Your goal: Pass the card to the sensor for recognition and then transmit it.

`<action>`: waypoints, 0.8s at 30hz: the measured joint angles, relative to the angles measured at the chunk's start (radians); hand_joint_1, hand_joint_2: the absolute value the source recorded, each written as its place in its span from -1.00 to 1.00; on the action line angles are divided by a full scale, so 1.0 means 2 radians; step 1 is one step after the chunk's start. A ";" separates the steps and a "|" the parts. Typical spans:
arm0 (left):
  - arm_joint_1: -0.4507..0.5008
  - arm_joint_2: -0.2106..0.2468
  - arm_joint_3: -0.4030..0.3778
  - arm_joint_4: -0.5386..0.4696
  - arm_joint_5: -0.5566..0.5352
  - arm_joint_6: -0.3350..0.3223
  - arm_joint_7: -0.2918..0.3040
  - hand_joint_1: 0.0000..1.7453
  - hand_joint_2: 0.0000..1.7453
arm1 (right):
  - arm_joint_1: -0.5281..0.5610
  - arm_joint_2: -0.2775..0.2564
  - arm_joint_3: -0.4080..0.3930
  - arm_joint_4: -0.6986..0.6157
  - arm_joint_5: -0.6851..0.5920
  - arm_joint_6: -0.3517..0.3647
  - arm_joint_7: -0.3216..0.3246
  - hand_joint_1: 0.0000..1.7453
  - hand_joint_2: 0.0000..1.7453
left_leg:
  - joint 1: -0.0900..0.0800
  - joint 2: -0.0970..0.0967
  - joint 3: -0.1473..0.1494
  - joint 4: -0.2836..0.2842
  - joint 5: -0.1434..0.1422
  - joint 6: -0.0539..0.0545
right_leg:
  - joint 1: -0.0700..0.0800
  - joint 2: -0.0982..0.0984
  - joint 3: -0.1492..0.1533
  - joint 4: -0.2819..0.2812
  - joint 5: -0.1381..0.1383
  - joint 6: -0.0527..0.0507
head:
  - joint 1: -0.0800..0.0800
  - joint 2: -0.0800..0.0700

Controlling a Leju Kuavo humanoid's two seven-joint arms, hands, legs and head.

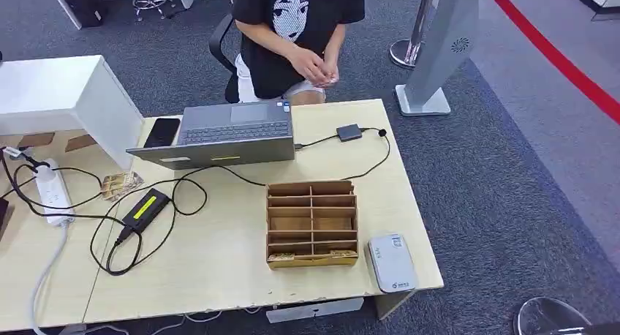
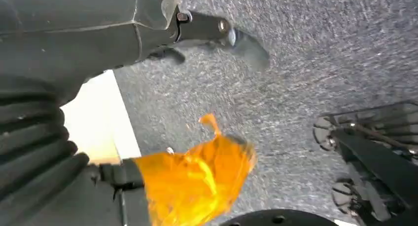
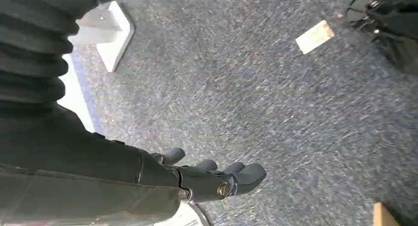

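Right hand hangs low beside the robot, fingers stretched out side by side with nothing between them, open and moving over the grey carpet. Beyond it on that carpet lies a small pale card-like slip, well apart from the fingers; whether it belongs to the job I cannot tell.

Left hand hangs down too, pointing at the floor. One dark finger juts out straight, and an orange wrap bunches on another part of the hand, but the hand is open. Nothing card-like shows in it.

Up on the table, well ahead of both hands, the wooden organizer stands in the middle, compartments facing up, with what look like cards in its nearest row, handy for a pick from above. Just beside it, toward the right arm's side, the grey-white sensor lies flat near the table edge, sensibly close so a card travels little.

Farther off sits a laptop, with a person seated behind it, hands together, probably waiting to receive the card. My read: the task has not started, and the pick comes first.
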 joint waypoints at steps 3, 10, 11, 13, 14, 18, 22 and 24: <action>0.000 0.000 0.000 0.000 0.000 0.000 -0.001 -1.00 -1.00 | 0.000 -0.002 0.018 0.009 0.000 -0.020 0.014 -1.00 1.00 | 0.000 0.000 0.000 0.000 0.000 0.000 | 0.000 0.000 0.000 0.000 0.000 0.000 | 0.000 0.000; 0.000 -0.001 0.000 0.000 0.000 0.000 -0.001 -1.00 1.00 | 0.000 -0.006 0.041 0.020 -0.010 -0.027 0.018 -1.00 -1.00 | 0.000 0.000 0.000 0.000 0.000 0.000 | 0.000 0.000 0.000 0.000 0.000 0.000 | 0.000 0.000; 0.000 -0.001 0.000 0.000 -0.001 0.000 -0.001 -1.00 1.00 | 0.000 -0.007 0.042 0.021 -0.011 -0.027 0.016 -1.00 -1.00 | 0.000 0.000 0.000 0.000 0.000 0.000 | 0.000 0.000 0.000 0.000 0.000 0.000 | 0.000 0.000; 0.000 -0.001 0.000 0.000 -0.002 0.000 -0.001 -1.00 1.00 | 0.000 -0.011 0.049 0.022 -0.017 -0.027 0.009 -1.00 -1.00 | 0.000 0.000 0.000 0.000 0.000 0.000 | 0.000 0.000 0.000 0.000 0.000 0.000 | 0.000 0.000; 0.000 -0.001 0.000 0.000 -0.002 0.000 -0.001 -1.00 1.00 | 0.000 -0.013 0.051 0.023 -0.019 -0.027 0.006 -1.00 -1.00 | 0.000 0.000 0.000 0.000 0.000 0.000 | 0.000 0.000 0.000 0.000 0.000 0.000 | 0.000 0.000; 0.000 -0.001 0.000 0.000 -0.002 0.000 0.000 -1.00 1.00 | 0.000 -0.018 0.060 0.027 -0.025 -0.030 -0.002 -1.00 1.00 | 0.000 0.000 0.000 0.000 0.000 0.000 | 0.000 0.000 0.000 0.000 0.000 0.000 | 0.000 0.000; 0.000 -0.001 0.000 0.000 -0.003 0.000 0.002 -1.00 -1.00 | 0.000 -0.027 0.075 0.032 -0.056 -0.043 0.001 -1.00 1.00 | 0.000 0.000 0.000 0.000 0.000 0.000 | 0.000 0.000 0.000 0.000 0.000 0.000 | 0.000 0.000; 0.000 -0.001 0.000 0.000 -0.003 0.000 0.002 -1.00 -1.00 | 0.000 -0.028 0.079 0.033 -0.059 -0.045 0.005 -1.00 1.00 | 0.000 0.000 0.000 0.000 0.000 0.000 | 0.000 0.000 0.000 0.000 0.000 0.000 | 0.000 0.000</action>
